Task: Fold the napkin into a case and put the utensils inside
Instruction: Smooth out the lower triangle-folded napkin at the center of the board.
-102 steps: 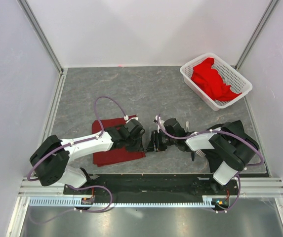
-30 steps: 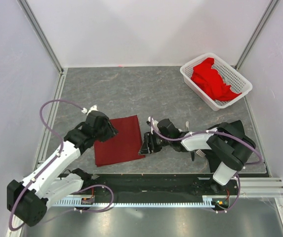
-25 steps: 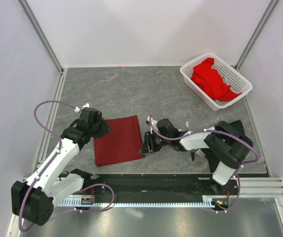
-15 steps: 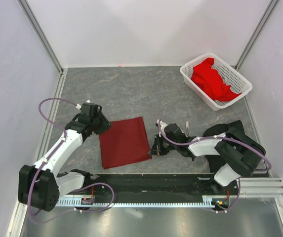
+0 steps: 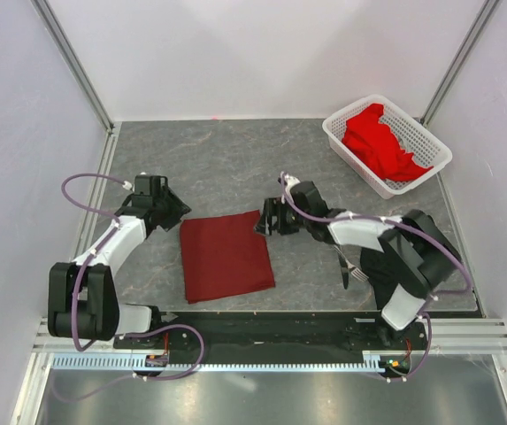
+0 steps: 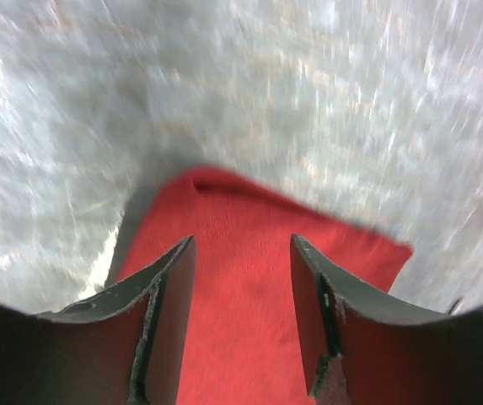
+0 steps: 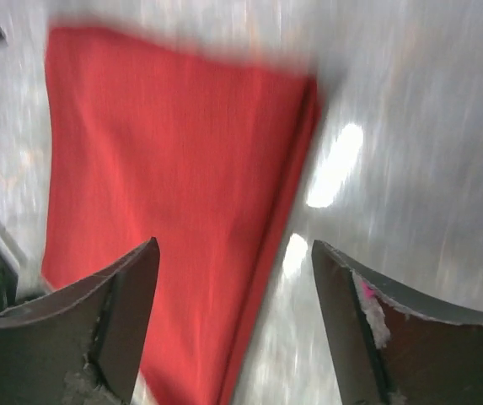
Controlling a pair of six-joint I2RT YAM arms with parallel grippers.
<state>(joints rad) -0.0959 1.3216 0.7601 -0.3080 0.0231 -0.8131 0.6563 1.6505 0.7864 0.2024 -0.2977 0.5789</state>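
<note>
One napkin (image 5: 226, 256) lies on the worktop (image 5: 235, 159). One basket (image 5: 350, 160) stands well to its far right, holding one heap of red cloth (image 5: 379, 142) whose pieces cannot be counted. Two utensils show right of the napkin. There are two tools: the left tool (image 5: 175, 215) left of the napkin, the right tool (image 5: 262, 221) by its far right corner.

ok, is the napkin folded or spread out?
Folded, lying flat: the napkin shows a doubled, layered edge along one side in the right wrist view.
</note>
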